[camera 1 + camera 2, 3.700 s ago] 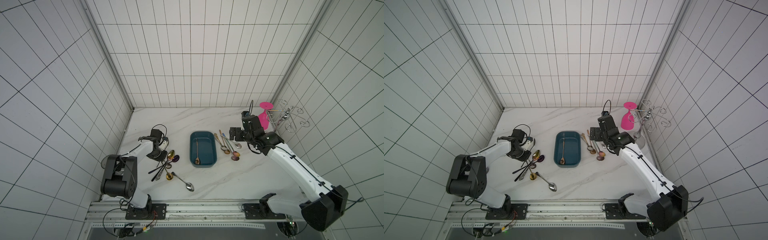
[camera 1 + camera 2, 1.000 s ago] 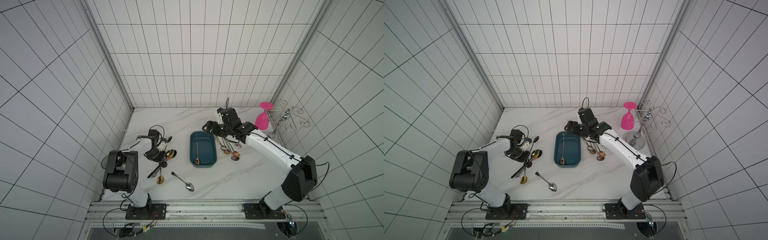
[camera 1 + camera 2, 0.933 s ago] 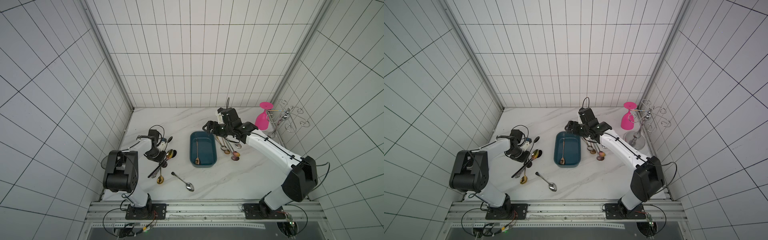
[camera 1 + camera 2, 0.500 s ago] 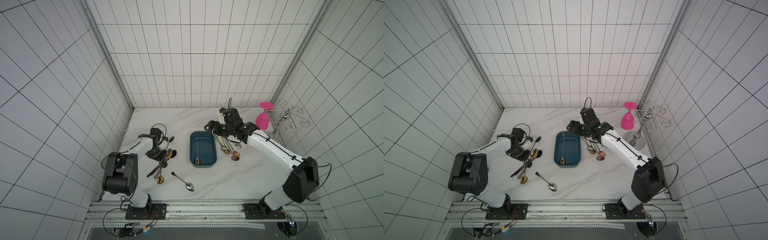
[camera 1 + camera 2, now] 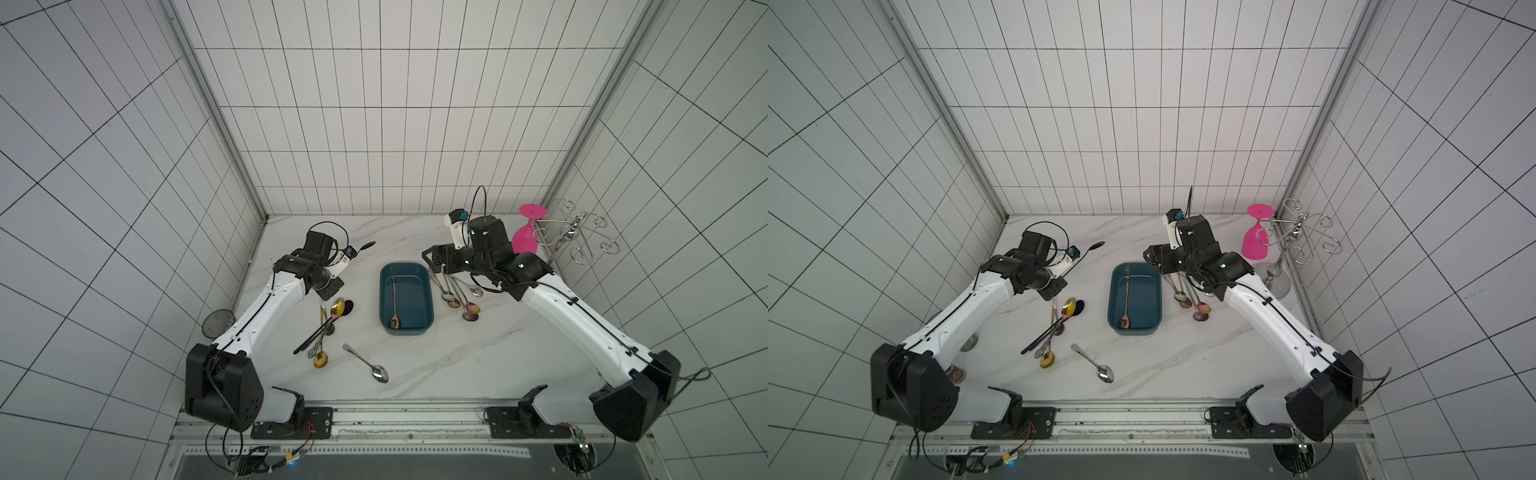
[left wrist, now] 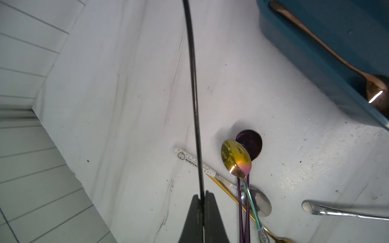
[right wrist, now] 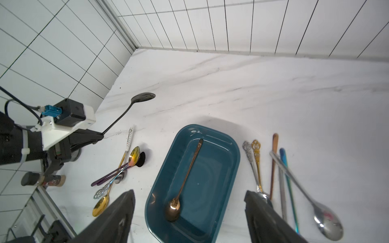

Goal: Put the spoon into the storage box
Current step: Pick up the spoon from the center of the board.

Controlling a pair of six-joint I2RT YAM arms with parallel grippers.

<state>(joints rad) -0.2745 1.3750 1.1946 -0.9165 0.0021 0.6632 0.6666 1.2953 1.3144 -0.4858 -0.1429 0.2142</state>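
While the dark teal-blue plastic storage box (image 5: 382, 299) sits on the white marble tabletop (image 5: 457, 365) between the two arms, the slim black metal spoon (image 7: 143, 97) is outside it, off the box's left side and level with its far end. The left gripper (image 6: 202, 198) is clamped on the tip of that spoon's handle, with its jaws pressed together around the thin stem. The bowl sticks out ahead of the claw toward the back wall, not toward the box. The left arm (image 5: 266, 307) stretches forward from its base, and its white forearm slants toward the box's left side, with the wrist turned toward the back wall. A heap of loose spoons (image 5: 337, 307) in gold, purple and silver lies just left of the box, close to that wrist. A rose-gold spoon (image 5: 394, 303) lies lengthwise inside the box. The right gripper (image 7: 189, 192) is spread wide and holds nothing. It hangs by the box's far right corner, so that in the right wrist view the box shows between its two fingers. The right arm (image 5: 573, 311) reaches in from the box's right, above a row of spoons (image 5: 457, 297) just beside the box's right wall.
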